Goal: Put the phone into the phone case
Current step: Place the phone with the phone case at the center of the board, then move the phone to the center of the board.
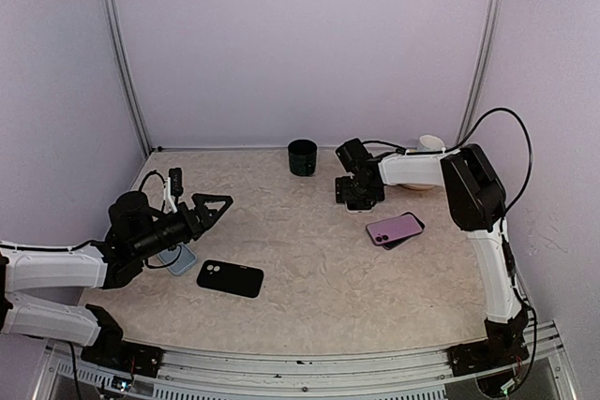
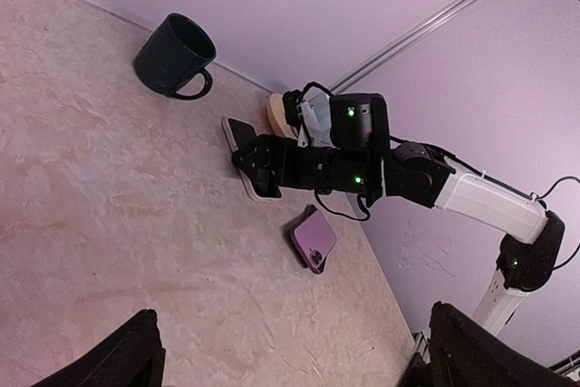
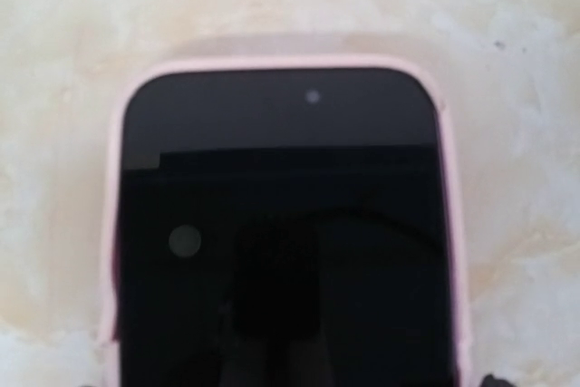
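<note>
A phone [image 3: 290, 251] with a dark screen lies flat on the table, framed by the rim of a pale pink phone case [image 3: 281, 63]. It fills the right wrist view. My right gripper [image 1: 359, 194] hangs low right over it at the back right of the table. Its fingers do not show clearly in any view. My left gripper [image 1: 199, 196] is raised over the left side with its fingers [image 2: 127, 360] spread wide and nothing between them.
A purple phone [image 1: 394, 228] lies on a dark flat item right of the cased phone. A black phone-shaped item [image 1: 230, 278] and a light blue one [image 1: 178, 258] lie front left. A dark mug [image 1: 302, 156] and a pale bowl [image 1: 427, 147] stand at the back.
</note>
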Motion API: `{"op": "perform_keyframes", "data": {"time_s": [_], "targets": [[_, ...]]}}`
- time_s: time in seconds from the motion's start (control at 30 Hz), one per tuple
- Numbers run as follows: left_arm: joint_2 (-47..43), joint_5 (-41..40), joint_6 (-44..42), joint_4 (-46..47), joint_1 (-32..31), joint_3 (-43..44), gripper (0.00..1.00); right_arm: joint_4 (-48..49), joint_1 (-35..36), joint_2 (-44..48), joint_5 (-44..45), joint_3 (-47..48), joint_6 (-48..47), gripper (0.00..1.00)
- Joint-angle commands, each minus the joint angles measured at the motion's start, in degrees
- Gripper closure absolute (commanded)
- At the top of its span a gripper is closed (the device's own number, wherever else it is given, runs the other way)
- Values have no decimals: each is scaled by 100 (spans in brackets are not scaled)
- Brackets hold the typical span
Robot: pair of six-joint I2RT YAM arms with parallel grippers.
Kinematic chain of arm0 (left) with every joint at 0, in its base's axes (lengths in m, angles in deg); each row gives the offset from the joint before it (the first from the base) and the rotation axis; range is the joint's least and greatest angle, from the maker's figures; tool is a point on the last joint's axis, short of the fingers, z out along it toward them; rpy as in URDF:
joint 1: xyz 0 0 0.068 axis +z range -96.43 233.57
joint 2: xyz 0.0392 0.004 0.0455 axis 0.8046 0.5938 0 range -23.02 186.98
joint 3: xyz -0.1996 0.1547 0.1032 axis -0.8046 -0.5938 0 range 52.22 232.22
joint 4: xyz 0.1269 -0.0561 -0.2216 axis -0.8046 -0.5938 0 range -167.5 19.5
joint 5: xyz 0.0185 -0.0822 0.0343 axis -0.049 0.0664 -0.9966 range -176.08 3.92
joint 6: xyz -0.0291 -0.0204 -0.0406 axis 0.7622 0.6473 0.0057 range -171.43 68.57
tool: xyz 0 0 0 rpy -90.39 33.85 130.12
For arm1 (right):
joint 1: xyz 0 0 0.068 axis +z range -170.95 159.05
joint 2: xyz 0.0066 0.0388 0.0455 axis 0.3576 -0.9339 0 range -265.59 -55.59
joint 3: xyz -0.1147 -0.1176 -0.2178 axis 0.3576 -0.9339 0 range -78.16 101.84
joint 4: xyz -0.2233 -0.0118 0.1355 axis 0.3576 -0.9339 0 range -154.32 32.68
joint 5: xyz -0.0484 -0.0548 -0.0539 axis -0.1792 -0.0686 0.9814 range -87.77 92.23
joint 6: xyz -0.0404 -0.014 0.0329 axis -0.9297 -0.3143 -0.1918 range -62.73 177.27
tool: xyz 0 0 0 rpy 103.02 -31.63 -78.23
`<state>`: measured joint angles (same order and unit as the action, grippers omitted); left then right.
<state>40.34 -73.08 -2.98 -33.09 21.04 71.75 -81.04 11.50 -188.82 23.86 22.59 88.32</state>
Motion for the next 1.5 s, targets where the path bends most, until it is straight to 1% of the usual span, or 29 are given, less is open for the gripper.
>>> {"op": "perform_keyframes", "data": {"time_s": [0.0, 0.23, 0.37, 0.57, 0.73, 0.9, 1.0, 1.13, 1.33, 1.47], "targets": [[-15, -86, 16, 242, 54, -90, 1, -16, -45, -104, -18, 77, 67, 9], [-31, -82, -23, 222, 54, -90, 1, 29, -45, 262, 50, 35, -168, 1], [-72, -109, -129, 186, 50, -85, 1, 232, -45, 756, -127, -253, -506, 0], [26, -23, -261, 188, -14, 44, 1, 503, -45, 1646, -271, -1041, -885, 0], [354, -51, -361, 199, -316, 367, 1, 724, -59, 2366, -419, -1890, -980, 0], [1173, -70, -660, 30, -805, 1077, 1, 948, -265, 2950, -803, -2821, -906, 0], [1824, 39, -678, 65, -1000, 1518, 1, 1183, -518, 3260, -1136, -3378, -770, 0], [2685, 276, -639, 172, -1237, 2138, 1, 1393, -783, 3632, -1321, -3951, -715, 0], [4069, 722, -431, 267, -1505, 3230, 1, 1781, -1118, 4280, -1472, -4738, -638, 0], [4808, 1032, -95, 502, -1607, 3888, 1, 2062, -1415, 4628, -1692, -5174, -576, 0]]}}
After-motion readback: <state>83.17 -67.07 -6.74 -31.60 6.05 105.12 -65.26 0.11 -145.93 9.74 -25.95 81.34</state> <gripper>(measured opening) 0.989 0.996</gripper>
